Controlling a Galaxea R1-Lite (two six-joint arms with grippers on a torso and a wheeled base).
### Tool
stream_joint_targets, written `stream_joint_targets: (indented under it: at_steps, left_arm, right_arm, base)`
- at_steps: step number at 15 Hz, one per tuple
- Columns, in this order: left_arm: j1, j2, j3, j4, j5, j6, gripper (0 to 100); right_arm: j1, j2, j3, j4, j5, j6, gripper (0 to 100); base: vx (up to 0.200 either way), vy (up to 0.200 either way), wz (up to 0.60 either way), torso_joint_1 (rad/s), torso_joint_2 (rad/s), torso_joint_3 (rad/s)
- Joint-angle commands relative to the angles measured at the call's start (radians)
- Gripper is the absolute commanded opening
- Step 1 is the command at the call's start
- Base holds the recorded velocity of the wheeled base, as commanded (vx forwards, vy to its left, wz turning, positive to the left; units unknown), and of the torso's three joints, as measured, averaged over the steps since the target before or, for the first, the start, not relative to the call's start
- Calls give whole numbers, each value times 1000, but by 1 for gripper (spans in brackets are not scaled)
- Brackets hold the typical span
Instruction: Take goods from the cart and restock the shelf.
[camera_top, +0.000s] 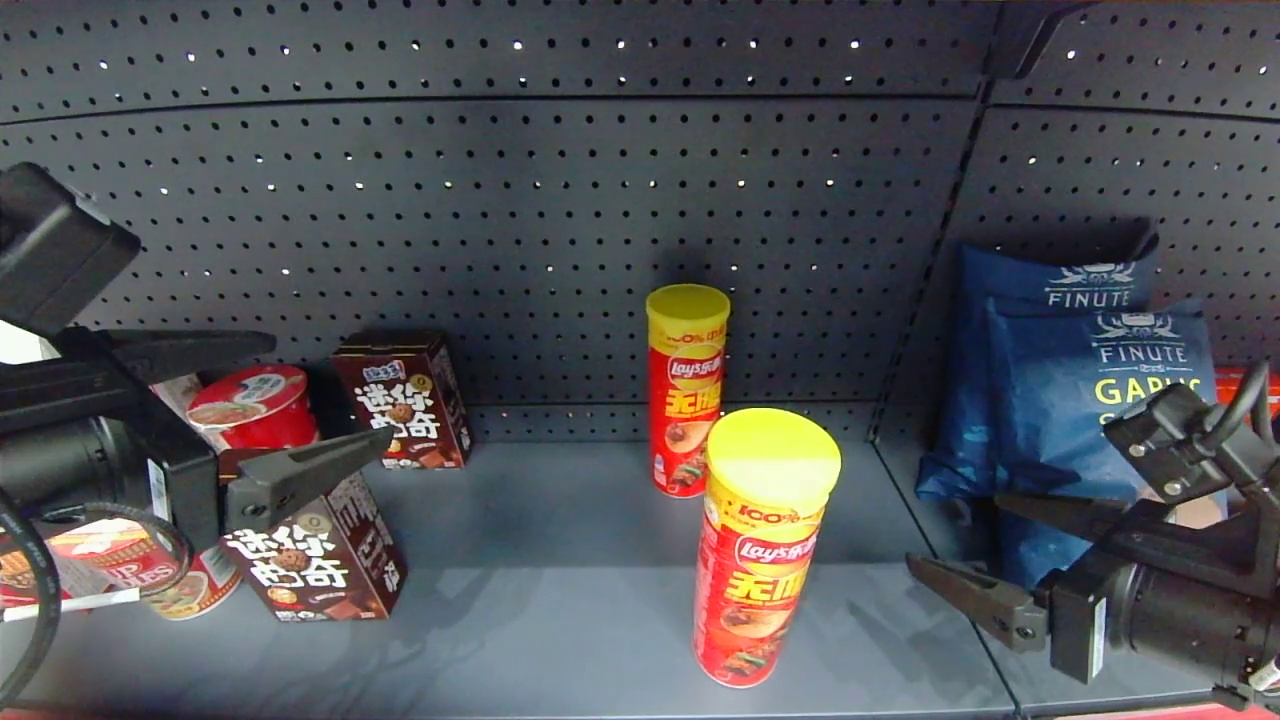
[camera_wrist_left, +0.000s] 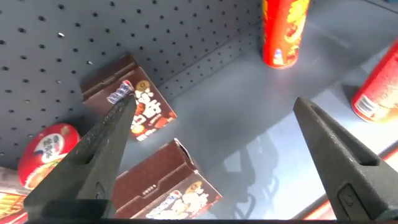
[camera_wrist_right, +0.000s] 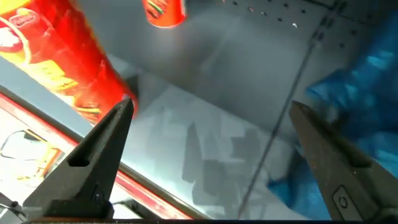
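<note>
Two red chip cans with yellow lids stand on the grey shelf (camera_top: 560, 560): one in front (camera_top: 765, 545), one behind it near the pegboard (camera_top: 685, 390). My left gripper (camera_top: 330, 390) hangs open at the left, over the front one of two brown chocolate boxes (camera_top: 320, 560). In the left wrist view, this gripper (camera_wrist_left: 214, 102) is empty, with the front box (camera_wrist_left: 168, 186) below it. My right gripper (camera_top: 955, 532) is open and empty, to the right of the front can. In the right wrist view, it (camera_wrist_right: 212, 106) spans bare shelf beside the front can (camera_wrist_right: 56, 56).
A second brown box (camera_top: 405, 400) and a red cup noodle (camera_top: 255, 405) sit at the back left, with more cups (camera_top: 100, 560) at the far left. Blue snack bags (camera_top: 1100, 400) lean at the right past a divider. Open shelf floor lies between the boxes and cans.
</note>
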Motion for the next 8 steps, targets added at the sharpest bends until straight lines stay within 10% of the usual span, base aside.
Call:
stream_joint_targets:
  at_steps: [1, 8]
  left_arm:
    - [3, 1, 28, -27, 14, 0, 100]
    - [25, -14, 52, -36, 26, 3, 100]
  right_arm:
    - [-6, 43, 65, -65, 24, -6, 100]
    - [21, 159, 24, -68, 21, -24, 100]
  base:
    - [0, 0, 0, 0, 0, 0]
    - [0, 0, 0, 0, 0, 0]
